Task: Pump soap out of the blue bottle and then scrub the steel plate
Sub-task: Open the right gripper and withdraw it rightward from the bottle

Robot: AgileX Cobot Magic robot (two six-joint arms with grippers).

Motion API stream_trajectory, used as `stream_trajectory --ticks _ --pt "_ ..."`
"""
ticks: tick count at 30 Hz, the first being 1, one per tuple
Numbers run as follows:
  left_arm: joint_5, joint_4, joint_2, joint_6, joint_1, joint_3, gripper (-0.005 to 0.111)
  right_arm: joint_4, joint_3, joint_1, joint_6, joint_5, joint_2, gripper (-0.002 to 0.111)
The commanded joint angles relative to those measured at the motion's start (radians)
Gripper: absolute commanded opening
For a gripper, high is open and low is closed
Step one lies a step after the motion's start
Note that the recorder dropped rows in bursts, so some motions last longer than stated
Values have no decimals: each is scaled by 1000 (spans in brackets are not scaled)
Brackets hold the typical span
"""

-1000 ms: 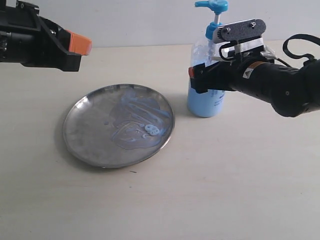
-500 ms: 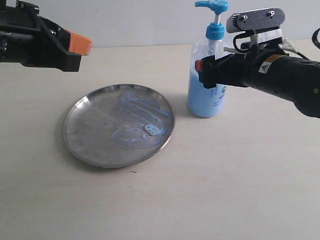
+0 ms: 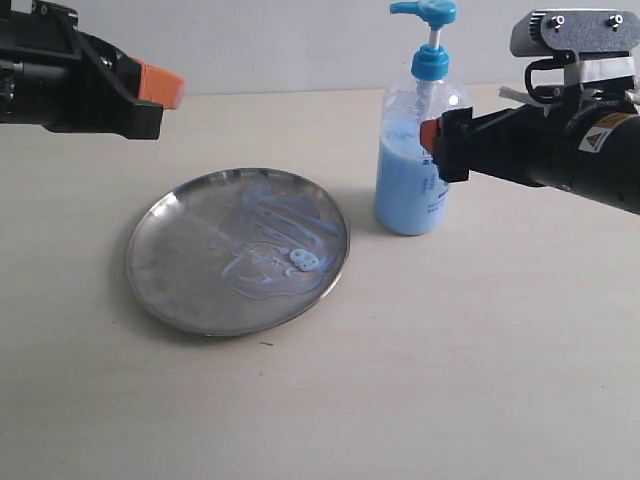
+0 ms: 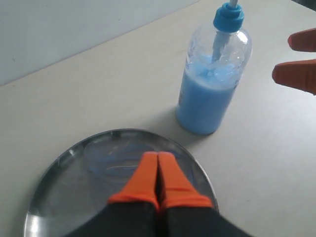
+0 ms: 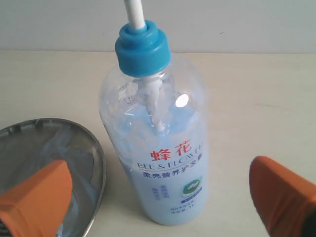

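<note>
Exterior view: steel plate (image 3: 165,265) flat on the beige tabletop (image 3: 460,380), with soap (image 3: 270,235) spread as pale blue streaks over its middle and its 3 o'clock half, plus a small thicker blob (image 3: 305,261) toward 4 o'clock near the rim. Upright at 2 o'clock from the plate, just beside the rim but apart from it, blue bottle (image 3: 408,195), roughly two-thirds full, pump head (image 3: 425,11) with spout turned toward 9 o'clock. Raised at 11 o'clock from the plate, left gripper (image 3: 160,88), touching nothing; closure not readable from this angle. Shown only by the left wrist view: two orange fingers (image 4: 145,180) pressed together, empty, pointing toward the plate. At 3 o'clock from the bottle, level with its shoulder, right gripper (image 3: 441,148), its tip overlapping the bottle's outline here, so contact not decidable from this angle. Settled by the right wrist view: orange fingers (image 5: 35,200) spread wide, bottle seen between them with clear gaps on both sides, nothing grasped. Red Chinese characters of the label (image 5: 170,148) legible in that view alone. Added by the left wrist view: both right fingertips (image 4: 296,74) stopping short of the bottle, apart from it; pump head cut off at the frame edge there.
</note>
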Motion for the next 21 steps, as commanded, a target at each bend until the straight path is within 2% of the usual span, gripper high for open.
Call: stream_trajectory --ticks 1,9,14,16,21 --pt "-2 -24 -7 0 -2 1 0 9 5 -1 7 -5 -11 93" --pt "-2 -35 -7 0 -2 1 0 7 5 -1 7 -34 -9 93" --pt "-2 -44 -7 0 -2 1 0 9 5 -1 73 -69 -9 90" --pt "-2 -48 -7 0 -2 1 0 9 5 -1 72 -74 -9 84" --pt "0 -53 -23 0 -2 1 0 9 5 -1 72 -72 -9 56"
